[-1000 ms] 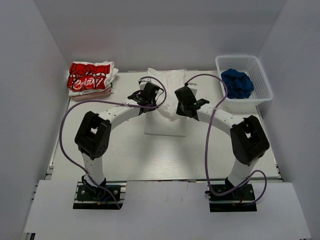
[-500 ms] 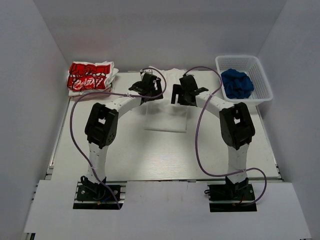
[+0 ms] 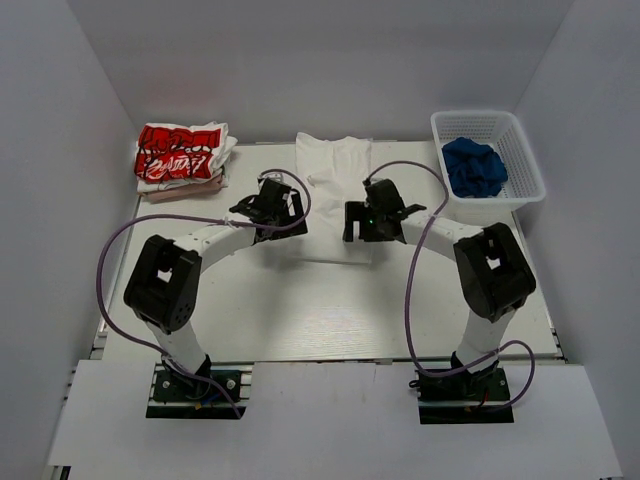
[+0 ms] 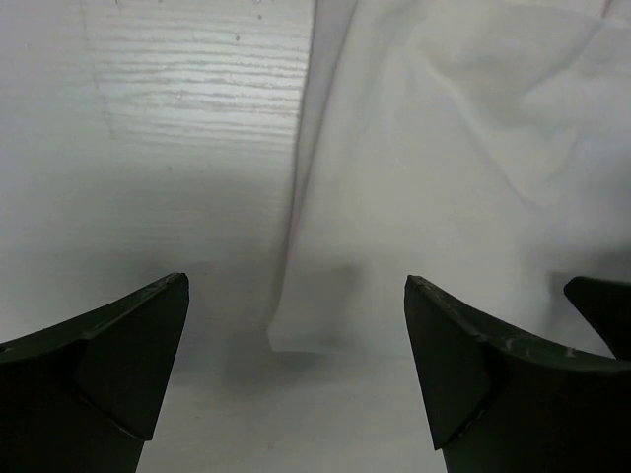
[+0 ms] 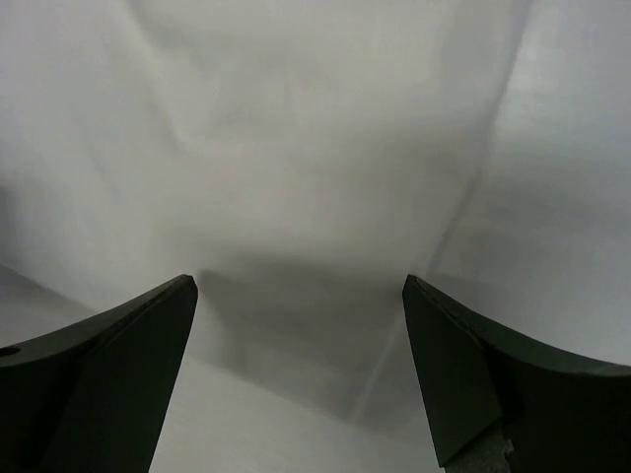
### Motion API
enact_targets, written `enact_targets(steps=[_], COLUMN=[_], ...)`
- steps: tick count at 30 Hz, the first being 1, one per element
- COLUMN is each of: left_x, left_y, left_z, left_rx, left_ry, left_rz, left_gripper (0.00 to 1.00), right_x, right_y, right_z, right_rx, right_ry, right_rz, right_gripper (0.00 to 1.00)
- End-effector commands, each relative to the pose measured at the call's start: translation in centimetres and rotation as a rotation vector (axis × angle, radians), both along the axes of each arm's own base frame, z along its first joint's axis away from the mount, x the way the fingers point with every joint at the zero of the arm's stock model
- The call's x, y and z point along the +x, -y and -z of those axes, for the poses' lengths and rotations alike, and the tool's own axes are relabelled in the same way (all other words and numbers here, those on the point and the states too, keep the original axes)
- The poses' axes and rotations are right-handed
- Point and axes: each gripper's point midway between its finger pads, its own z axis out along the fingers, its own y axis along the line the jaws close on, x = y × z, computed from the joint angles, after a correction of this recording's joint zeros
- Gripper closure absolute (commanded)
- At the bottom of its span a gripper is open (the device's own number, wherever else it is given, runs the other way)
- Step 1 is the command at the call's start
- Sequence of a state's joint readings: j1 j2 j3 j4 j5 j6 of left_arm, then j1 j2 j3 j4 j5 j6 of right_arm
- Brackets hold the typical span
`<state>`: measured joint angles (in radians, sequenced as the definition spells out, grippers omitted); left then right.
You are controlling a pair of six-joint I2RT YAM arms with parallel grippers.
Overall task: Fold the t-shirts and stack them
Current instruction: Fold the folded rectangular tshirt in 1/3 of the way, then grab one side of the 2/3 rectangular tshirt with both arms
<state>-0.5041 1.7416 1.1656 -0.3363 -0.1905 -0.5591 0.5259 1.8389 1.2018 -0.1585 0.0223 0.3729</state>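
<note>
A plain white t-shirt [image 3: 335, 165] lies as a long folded strip at the middle back of the table. My left gripper [image 3: 266, 206] hovers open just off its left edge; in the left wrist view the shirt [image 4: 463, 168] fills the right side, its near corner between the fingers and nothing gripped by my left gripper [image 4: 296, 283]. Over the shirt's near right part my right gripper [image 3: 372, 218] stands open. The right wrist view shows the white cloth's near right corner and bare table beside it. A folded red-and-white printed t-shirt [image 3: 180, 155] sits at the back left.
A white plastic basket [image 3: 520, 160] at the back right holds a crumpled blue cloth [image 3: 473, 167]. White walls close in the table on the left, right and back. Purple cables loop from both arms.
Both grippers have opened and let go of the white shirt after carrying its fold toward the back. Both arms have since drawn back toward the near side, and the shirt lies flat.
</note>
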Motion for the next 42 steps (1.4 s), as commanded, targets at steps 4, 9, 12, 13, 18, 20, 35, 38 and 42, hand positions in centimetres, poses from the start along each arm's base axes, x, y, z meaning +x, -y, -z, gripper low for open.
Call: enact_targets(steps=[4,9,12,13,18,20,35,38,42], left_x=[-3.2,-4.1,-4.2,-4.4,-4.6,-4.9,-7.3,-10.6,-15.4], left_y=[0.8,0.0,0.2,0.4,0.9,1.2,1.5,1.2,1.9], left_z=[1.6,3.4,4.0,4.5,5.6,6.0,3.6,3.0,0.5], left_rx=[-0.058,-0.079,-0.09,-0.093,-0.109,-0.12,-0.164,-0.209,-0.313], left_ry=[-0.079,-0.113,-0.122,-0.14,-0.159,-0.18,-0.115,-0.136,-0.142], left_rz=[0.026,0.009,0.008,0.015,0.032,0.046,0.122,0.136,0.206], left_gripper=[0.0,0.0,0.1,0.21,0.38,0.49,1.0,1.0,1.0], right_x=[-5.9,-8.0,-8.1,-8.1,-7.7,-7.4,-8.9,-12.5,-17.2], right_y=[2.1,3.1,3.1,3.0,2.6,2.4,3.5,4.4,3.5], right_z=[0.0,0.9,1.1,1.4,2.5,2.5,3.0,1.0,-2.0], right_rx=[0.063,0.089,0.105,0.107,0.125,0.135,0.107,0.135,0.264], right_ry=[-0.058,-0.081,-0.083,-0.094,-0.115,-0.116,-0.087,-0.078,-0.08], right_rz=[0.015,0.049,0.06,0.067,0.085,0.093,0.105,0.07,-0.026], right_gripper=[0.09,0.09,0.09,0.11,0.23,0.3,1.0,1.0,1.0])
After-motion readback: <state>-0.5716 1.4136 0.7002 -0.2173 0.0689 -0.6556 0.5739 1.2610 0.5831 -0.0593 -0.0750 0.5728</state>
